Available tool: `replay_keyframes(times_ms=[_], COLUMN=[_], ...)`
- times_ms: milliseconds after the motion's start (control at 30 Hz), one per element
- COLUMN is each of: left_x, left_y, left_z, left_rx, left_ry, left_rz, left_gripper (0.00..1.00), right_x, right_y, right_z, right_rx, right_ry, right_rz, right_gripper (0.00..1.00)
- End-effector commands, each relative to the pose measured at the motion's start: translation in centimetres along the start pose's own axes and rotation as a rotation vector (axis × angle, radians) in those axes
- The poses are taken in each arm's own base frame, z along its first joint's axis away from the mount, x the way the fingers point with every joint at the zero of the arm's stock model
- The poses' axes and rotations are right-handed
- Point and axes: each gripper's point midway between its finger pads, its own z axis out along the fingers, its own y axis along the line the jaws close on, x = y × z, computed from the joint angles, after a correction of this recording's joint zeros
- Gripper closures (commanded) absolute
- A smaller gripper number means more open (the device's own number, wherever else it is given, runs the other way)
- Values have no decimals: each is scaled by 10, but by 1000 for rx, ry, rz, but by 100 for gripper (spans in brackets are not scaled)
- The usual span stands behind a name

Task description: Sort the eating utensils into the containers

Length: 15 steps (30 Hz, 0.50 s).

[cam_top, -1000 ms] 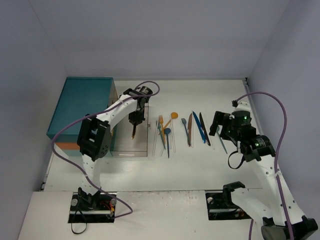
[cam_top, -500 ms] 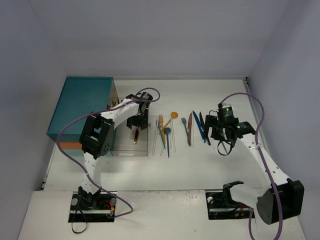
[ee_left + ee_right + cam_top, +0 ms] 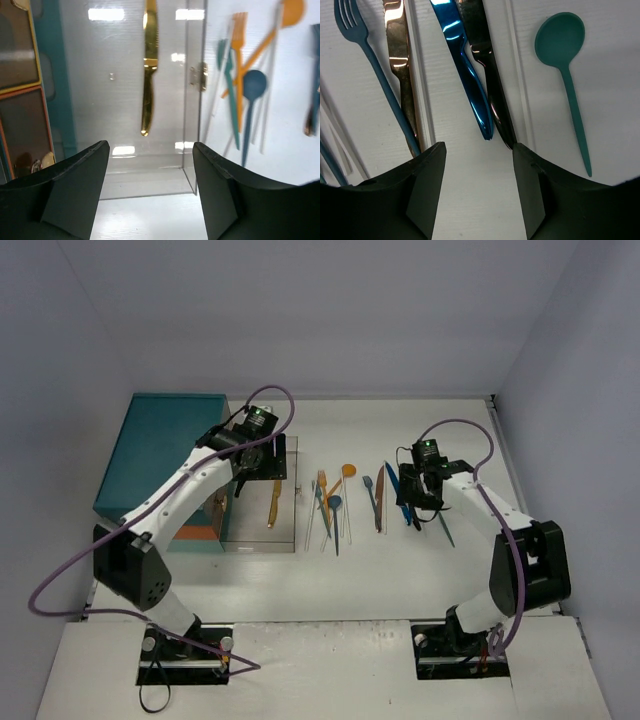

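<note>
The left claw [image 3: 150,150] stands open with nothing between its fingers, hovering over the clear drawer [image 3: 100,95] that is pulled out from the teal chest [image 3: 165,445]. One gold knife [image 3: 149,65] lies flat on the drawer floor, alone there, with its handle end toward the claw. At the left edge of the wrist view, the chest front shows dark compartments framed in orange and yellow. What they hold cannot be made out. Beyond the drawer wall, on the white table [image 3: 400,560], lie an orange fork [image 3: 239,30], an orange spoon [image 3: 291,9], a blue spoon [image 3: 255,85] and pale chopsticks [image 3: 264,120].

The right claw [image 3: 479,147] is partly open and grips nothing. The handle ends of a blue knife [image 3: 462,65] and a black knife [image 3: 482,55] lie just ahead of its gap. A copper knife [image 3: 400,65] and a blue fork [image 3: 351,22] lie to their left, and a teal spoon [image 3: 560,37] to their right.

A second ago the left claw was clamped on the gold knife above the drawer; it has since let go and risen. The right claw was then farther out at the right end of the row with wider jaws, and has swung in over the two knives.
</note>
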Motion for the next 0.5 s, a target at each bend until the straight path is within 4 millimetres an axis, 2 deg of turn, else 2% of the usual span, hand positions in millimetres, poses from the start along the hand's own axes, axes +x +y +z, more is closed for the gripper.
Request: replay_keyframes(times_ms=[0, 133, 333, 467], left_x=[9, 20, 30, 34], left_y=[-13, -6, -3, 1], left_z=[-39, -54, -71, -78], left_rx=[122, 137, 176, 184], left_ry=[-30, -38, -44, -54], left_rz=[31, 49, 66, 75], left_gripper=[35, 35, 35, 35], right_x=[-32, -45, -51, -50], right_y=[7, 7, -3, -14], right_z=[13, 21, 36, 45], right_rx=[20, 38, 86, 109], right_ry=[-79, -101, -91, -75], right_rz=[11, 14, 12, 11], right_gripper=[51, 58, 73, 74])
